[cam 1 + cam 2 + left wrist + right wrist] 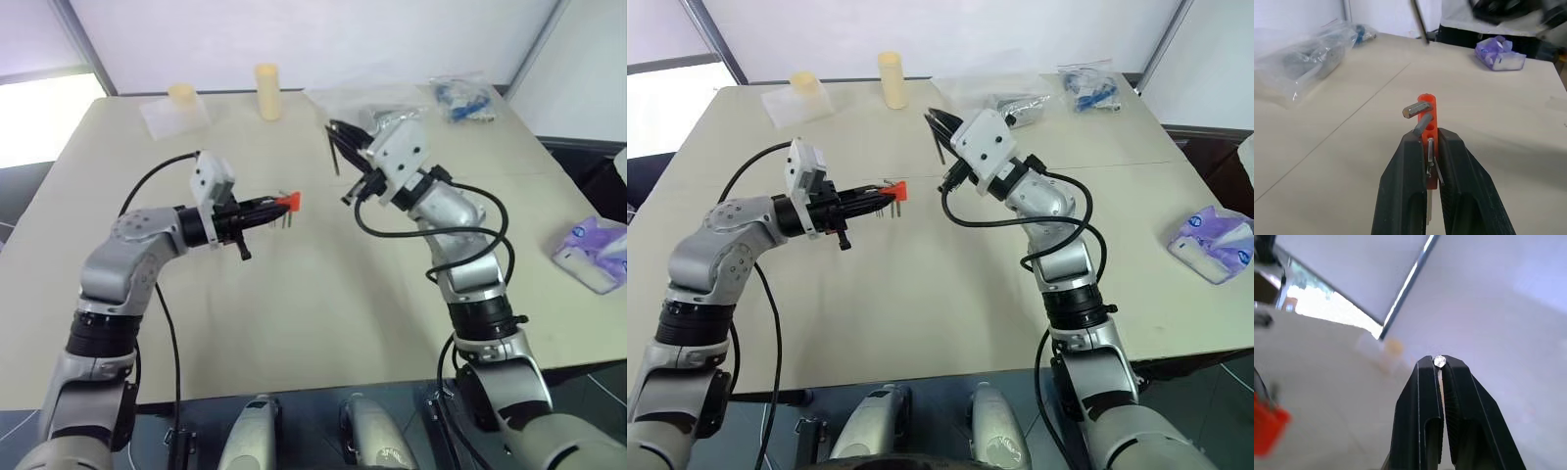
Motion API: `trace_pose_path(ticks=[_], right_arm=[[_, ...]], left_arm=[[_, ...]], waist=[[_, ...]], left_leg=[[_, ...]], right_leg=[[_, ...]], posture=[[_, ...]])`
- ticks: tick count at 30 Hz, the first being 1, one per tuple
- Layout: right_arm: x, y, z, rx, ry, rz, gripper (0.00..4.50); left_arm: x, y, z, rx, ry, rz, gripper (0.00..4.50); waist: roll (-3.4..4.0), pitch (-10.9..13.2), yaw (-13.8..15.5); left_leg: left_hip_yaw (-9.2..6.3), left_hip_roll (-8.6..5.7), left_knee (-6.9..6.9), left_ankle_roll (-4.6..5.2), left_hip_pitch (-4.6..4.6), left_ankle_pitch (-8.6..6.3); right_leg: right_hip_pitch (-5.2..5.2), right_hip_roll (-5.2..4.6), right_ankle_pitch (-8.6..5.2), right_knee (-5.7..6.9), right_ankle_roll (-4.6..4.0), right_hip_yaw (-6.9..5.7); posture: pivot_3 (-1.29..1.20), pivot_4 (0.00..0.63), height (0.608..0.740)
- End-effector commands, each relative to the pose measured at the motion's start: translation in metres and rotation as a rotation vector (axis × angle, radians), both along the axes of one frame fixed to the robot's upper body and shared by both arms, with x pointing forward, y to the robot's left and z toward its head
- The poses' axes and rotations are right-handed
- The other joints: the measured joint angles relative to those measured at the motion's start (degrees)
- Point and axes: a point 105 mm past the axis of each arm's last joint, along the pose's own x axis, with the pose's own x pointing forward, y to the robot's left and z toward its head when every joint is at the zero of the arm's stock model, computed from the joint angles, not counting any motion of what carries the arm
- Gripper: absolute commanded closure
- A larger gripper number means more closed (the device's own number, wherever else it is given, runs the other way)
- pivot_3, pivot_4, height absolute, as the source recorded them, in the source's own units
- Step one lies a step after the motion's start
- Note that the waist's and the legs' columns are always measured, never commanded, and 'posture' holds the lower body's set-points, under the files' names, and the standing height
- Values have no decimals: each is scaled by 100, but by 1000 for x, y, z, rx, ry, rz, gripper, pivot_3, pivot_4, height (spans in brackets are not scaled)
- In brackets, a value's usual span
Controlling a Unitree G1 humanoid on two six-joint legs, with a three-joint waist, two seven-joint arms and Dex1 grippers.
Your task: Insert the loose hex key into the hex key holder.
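Overhead, left pincer point(263, 209) pinches hex key holder point(288, 202) above table point(294, 294); right pincer point(338, 132), at 1 o'clock from it, grips loose hex key point(334, 157). Left wrist: holder's holes visible. Right wrist: key tip pinched. Align w/ empty hole, go slow.

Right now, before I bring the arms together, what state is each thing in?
hex key holder: held off the table, clamped in the left gripper, short keys sticking out one side.
loose hex key: lifted clear of the table, pinched in the right gripper, not yet inserted.
left gripper: jaws shut on the holder.
right gripper: jaws shut on the key.
clear plastic bags: lying on the table's far side.
purple tissue pack: lying at the table's right edge.
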Motion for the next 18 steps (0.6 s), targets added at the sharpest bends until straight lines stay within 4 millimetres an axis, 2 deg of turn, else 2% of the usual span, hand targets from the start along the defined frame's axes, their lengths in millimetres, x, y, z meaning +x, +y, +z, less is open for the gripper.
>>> trace_pose_path(ticks=[1,6,18], right_arm=[[-18,5,29,83,-101,23,4443],[-24,17,32,129,-108,48,4443],[-23,34,14,166,-96,57,4443]], left_arm=[[3,-5,14,-16,-62,-12,4500],[7,-13,22,-40,-82,-20,4500],[8,-15,29,-52,-97,-22,4500]], waist=[[0,0,0],[0,0,-5],[0,0,-20]], left_leg=[[0,0,0,0,1,0],[2,0,-3,0,1,0],[1,0,-4,0,1,0]], right_leg=[[0,0,0,1,0,0],[-2,0,0,0,0,1],[-2,1,0,0,0,1]], posture=[[0,150,740],[0,150,740],[0,150,740]])
